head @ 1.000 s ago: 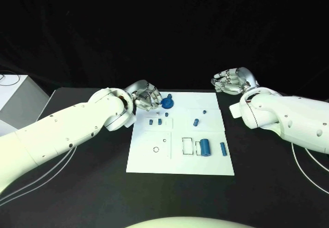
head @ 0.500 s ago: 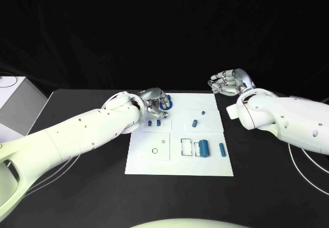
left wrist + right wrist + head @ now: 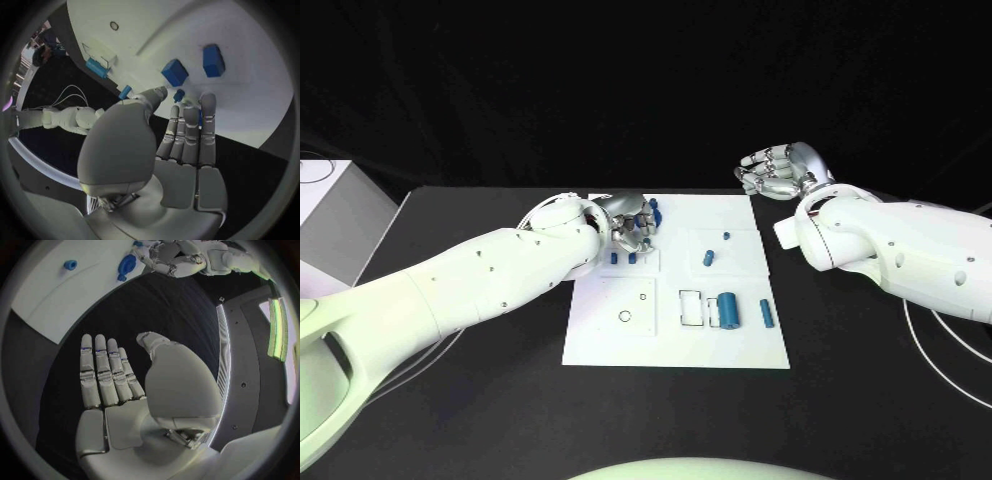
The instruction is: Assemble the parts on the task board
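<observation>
The white task board lies in the middle of the black table. My left hand hovers at its far left corner, fingers partly curled over a round blue part, which peeks out beside the fingertips. I cannot tell whether they touch it. Two small blue blocks stand just beside that hand. A blue cylinder, a slim pin and two small pieces lie further right. My right hand hangs off the board's far right corner, fingers partly curled and empty.
A white box stands at the table's left edge. Pale cables trail over the table on the right. A ring outline and a rectangular slot mark the board's near half.
My left hand has slid right from the board's corner onto the round blue part, now covering most of it. The right hand has barely shifted.
</observation>
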Robot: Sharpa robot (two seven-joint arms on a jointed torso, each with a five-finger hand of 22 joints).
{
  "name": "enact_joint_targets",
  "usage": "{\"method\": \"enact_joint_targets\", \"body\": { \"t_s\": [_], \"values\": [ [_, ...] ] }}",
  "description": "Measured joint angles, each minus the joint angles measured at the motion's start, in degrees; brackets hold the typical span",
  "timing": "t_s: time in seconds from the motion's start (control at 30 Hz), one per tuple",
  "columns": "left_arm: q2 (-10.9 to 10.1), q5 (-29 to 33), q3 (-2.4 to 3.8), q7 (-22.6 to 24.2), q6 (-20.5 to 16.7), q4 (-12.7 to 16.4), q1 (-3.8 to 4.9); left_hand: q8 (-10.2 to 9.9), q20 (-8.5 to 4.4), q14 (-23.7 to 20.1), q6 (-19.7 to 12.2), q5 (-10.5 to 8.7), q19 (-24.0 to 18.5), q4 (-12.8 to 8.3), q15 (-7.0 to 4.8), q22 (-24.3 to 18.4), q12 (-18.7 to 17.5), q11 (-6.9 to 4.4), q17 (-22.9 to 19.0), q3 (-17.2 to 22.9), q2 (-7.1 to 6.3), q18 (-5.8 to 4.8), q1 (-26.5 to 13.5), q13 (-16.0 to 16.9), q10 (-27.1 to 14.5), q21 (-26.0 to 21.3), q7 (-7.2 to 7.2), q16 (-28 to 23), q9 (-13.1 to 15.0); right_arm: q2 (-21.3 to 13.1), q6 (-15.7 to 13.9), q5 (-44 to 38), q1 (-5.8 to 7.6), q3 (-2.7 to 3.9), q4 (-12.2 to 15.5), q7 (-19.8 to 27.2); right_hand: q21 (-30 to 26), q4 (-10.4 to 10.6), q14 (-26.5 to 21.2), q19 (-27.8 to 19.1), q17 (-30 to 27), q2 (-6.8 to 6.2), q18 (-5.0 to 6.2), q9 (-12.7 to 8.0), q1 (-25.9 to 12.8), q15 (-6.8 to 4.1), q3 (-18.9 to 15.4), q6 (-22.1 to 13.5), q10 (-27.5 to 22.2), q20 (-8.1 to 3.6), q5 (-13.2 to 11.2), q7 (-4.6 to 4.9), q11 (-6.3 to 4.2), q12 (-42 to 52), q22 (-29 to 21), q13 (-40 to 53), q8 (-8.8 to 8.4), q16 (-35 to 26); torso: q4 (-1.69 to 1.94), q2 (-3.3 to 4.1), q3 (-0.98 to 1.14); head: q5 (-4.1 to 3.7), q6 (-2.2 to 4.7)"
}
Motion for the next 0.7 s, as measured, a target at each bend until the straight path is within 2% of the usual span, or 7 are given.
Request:
{"method": "enact_joint_targets", "body": {
  "t_s": [0.3,0.37,0.7],
  "values": [
    [0.98,-1.24,-0.05,-0.90,0.15,-0.75,0.01,-0.67,-0.03,0.00,1.81,0.00,0.03,-0.12,0.00,1.70,0.00,-0.33,-0.34,1.96,0.92,0.00,0.92,-0.49,1.12,1.45,-0.03,1.73,-0.76,-0.04,0.00,-0.03,0.01,0.00,0.17,0.00,0.00,0.00,0.00,0.00,-0.10,0.00,0.00,0.00,0.00,0.00,0.00,0.00,0.00,0.00,0.00,0.00,0.00,-0.22,-0.10,0.00,0.00,-0.22,0.00,0.04,-0.01,-0.14,-0.17],
    [1.01,-1.42,-0.07,-1.17,0.18,-0.90,0.01,-0.79,-0.41,0.35,2.55,0.00,0.40,-0.30,-0.35,2.48,0.00,-0.32,-0.20,3.05,1.34,0.00,1.44,-0.67,1.72,2.33,0.09,2.55,-0.96,-0.06,0.00,-0.04,0.01,0.00,0.18,0.00,0.00,0.00,0.00,0.00,-0.10,0.00,0.00,0.00,0.00,0.00,0.00,0.00,0.00,0.00,0.00,0.00,0.00,-0.22,-0.10,0.00,0.00,-0.22,0.00,0.05,0.00,-0.16,-0.20],
    [1.25,-1.60,-0.07,-2.04,0.49,-1.06,0.01,-1.41,-0.42,1.76,4.88,0.00,1.03,-1.62,-0.93,5.15,-0.85,-0.83,1.01,6.87,1.60,-0.01,2.68,-1.46,3.88,4.83,-0.02,4.88,-1.59,0.08,0.01,-0.05,0.01,0.00,0.15,0.00,0.00,0.00,0.00,0.00,-0.10,0.00,0.00,-0.05,0.00,0.00,0.00,0.00,0.00,0.00,0.00,0.00,0.00,-0.22,-0.10,0.00,0.00,-0.22,0.04,0.05,0.02,-0.21,-0.35]
  ]
}}
